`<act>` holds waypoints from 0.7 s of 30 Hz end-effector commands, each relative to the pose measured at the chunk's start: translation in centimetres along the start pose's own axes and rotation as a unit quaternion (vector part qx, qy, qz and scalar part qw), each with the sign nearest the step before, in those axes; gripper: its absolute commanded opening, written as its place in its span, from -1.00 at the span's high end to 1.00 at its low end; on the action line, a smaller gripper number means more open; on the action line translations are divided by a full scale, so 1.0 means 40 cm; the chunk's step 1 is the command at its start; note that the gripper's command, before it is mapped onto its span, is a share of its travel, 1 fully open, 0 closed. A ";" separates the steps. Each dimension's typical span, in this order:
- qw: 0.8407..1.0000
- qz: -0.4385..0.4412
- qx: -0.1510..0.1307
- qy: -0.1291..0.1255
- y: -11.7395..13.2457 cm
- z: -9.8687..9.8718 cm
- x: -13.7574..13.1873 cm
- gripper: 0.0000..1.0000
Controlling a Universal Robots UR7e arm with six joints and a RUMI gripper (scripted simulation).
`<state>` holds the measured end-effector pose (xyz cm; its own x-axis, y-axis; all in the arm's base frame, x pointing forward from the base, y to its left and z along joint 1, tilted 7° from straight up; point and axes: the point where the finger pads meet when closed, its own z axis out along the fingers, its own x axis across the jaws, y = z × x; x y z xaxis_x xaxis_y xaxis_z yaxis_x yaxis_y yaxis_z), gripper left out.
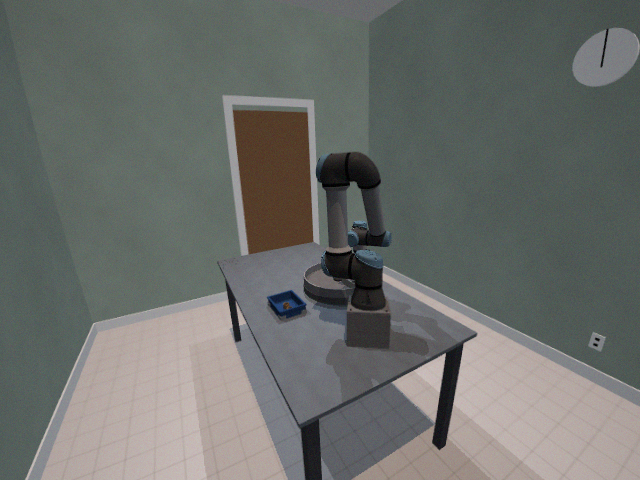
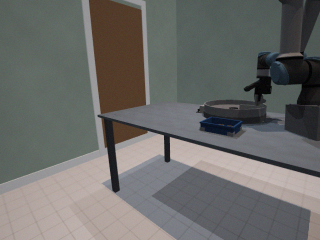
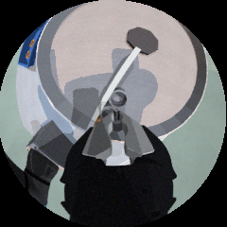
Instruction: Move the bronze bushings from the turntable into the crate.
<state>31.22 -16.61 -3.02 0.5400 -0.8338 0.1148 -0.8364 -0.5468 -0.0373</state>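
Note:
The turntable [image 1: 325,293] [image 2: 227,112] [image 3: 85,33] is a round pale dish with a grey wall. My gripper [image 2: 257,102] [image 3: 115,111] is shut, its tips low inside the turntable near the wall; the arm hides it in the top view. In the wrist view a steel bushing [image 3: 117,98] stands upright just ahead of the tips, and more grey metal shows close around them, partly hidden. A bronze sliver [image 3: 98,120] shows beside the left finger, mostly hidden. The blue crate [image 1: 295,311] [image 2: 214,128] holds two bronze bushings, one [image 3: 32,43] beside the other [image 3: 28,54].
A dark octagonal hub [image 3: 142,41] stands on the turntable, and a thin white bar [image 3: 124,72] runs from it to the wall beside the gripper. The crate sits beside the turntable on the grey table [image 1: 268,341] [image 2: 155,116]. The arm's base block [image 1: 368,329] [image 2: 301,121] is close by.

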 end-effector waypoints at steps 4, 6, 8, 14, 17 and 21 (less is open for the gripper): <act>1.000 -0.001 0.000 0.002 -0.001 -0.028 0.003 1.00; 1.000 -0.001 0.000 0.002 -0.001 -0.034 0.003 1.00; 1.000 -0.001 0.000 0.002 -0.001 -0.050 0.004 1.00; 1.000 0.000 0.000 0.002 0.000 -0.107 0.004 1.00; 1.000 0.000 0.000 0.002 0.000 -0.136 0.004 1.00; 1.000 0.000 0.000 0.002 0.000 -0.159 0.004 1.00</act>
<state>31.09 -16.46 1.11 0.5393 -0.8323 0.1280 -0.8360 -0.5474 -0.0370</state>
